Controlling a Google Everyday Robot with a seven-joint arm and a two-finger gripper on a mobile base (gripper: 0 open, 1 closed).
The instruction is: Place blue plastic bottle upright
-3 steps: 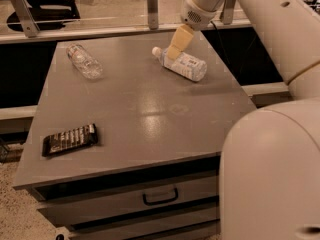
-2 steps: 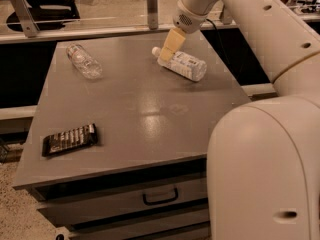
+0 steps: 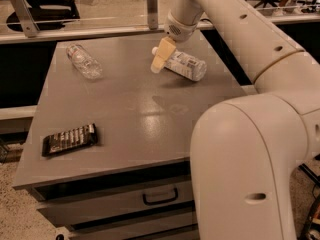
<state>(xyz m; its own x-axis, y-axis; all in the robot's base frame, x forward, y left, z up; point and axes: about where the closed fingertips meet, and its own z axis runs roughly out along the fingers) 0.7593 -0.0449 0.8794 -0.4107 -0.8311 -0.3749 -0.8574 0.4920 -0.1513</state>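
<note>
- Nearest the camera: the robot's own white arm housing point(image 3: 250, 149) fills the right foreground. Below the tabletop is a drawer front with a dark handle point(image 3: 160, 196).
- Front left of the grey table point(image 3: 125, 104): a dark wrapped packet point(image 3: 69, 139) lies flat, well apart from the work area. Its position matches the earlier pictures.
- Mid-table: bare surface with a light reflection. No item noted.
- Far right of the table: the blue plastic bottle point(image 3: 187, 65) lies on its side, white cap pointing left and base to the right. It occupies the same spot as a second ago — not yet raised.
- Change noted: the gripper point(image 3: 157, 66) has come down and leftwards from above the bottle's body. It now sits at the cap end, its tan tip overlapping the neck and close to the tabletop.
- Grip state: the gripper is not clenched on the bottle; cannot tell whether its fingers are open. It is seen side-on.
- Assessment: the approach appears to be closing on the neck — the grasp is probably next, and righting the bottle is still wholly to do. A round bottle lying loose may roll if nudged.
- Far left: a smaller clear crinkled bottle point(image 3: 84, 61) lies on its side, undisturbed.
- Beyond the table: a metal rail point(image 3: 100, 31).
</note>
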